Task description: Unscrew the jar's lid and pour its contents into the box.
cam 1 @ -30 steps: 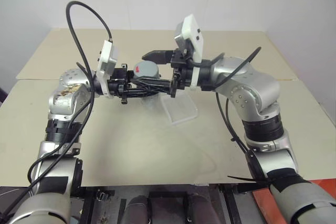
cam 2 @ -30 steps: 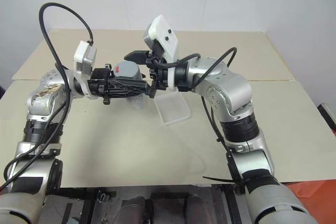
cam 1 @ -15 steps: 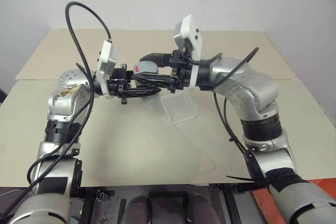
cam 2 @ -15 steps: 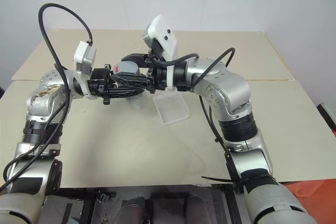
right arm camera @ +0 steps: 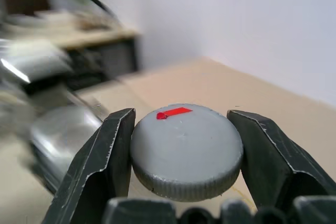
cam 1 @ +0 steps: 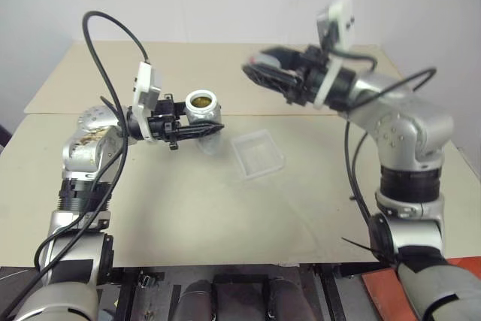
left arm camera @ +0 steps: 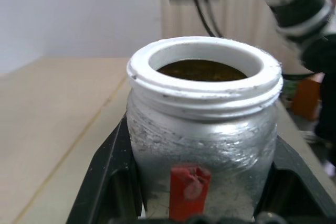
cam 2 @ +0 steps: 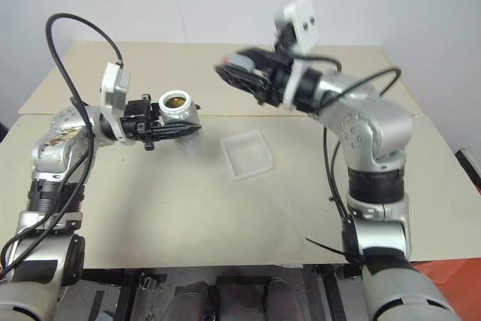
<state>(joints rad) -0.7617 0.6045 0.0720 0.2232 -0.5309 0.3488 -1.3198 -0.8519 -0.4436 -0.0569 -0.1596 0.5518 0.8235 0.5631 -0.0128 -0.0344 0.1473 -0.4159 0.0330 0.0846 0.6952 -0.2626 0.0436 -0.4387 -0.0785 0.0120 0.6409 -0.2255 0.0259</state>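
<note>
silver-grey jar (cam 1: pixel 203 110) is sitting upright in the left hand (cam 1: pixel 197 130), held up off the beige counter (cam 1: pixel 188 208) on the left side of the scene. the left hand's black fingers (left arm camera: pixel 107 174) are pinching the jar's body from both sides. the jar's white threaded mouth is open and facing up, lid off. brown contents (left arm camera: pixel 202 70) are showing inside, just below the rim. a small red mark is sitting low on the jar's side in the left wrist view.

clear plastic box (cam 1: pixel 258 153) is lying flat on the counter, near the middle, just right of the jar and below it in the head views. it is apart from both hands, and nothing is showing inside it.

right hand (cam 1: pixel 263 73) is hanging higher, up and to the right of the jar, well apart from it and blurred in the head views. its two black fingers (right arm camera: pixel 107 156) are pinching the round grey lid (right arm camera: pixel 186 150) by its ribbed edge. the lid's flat top with its small red mark is facing up in the right wrist view.
</note>
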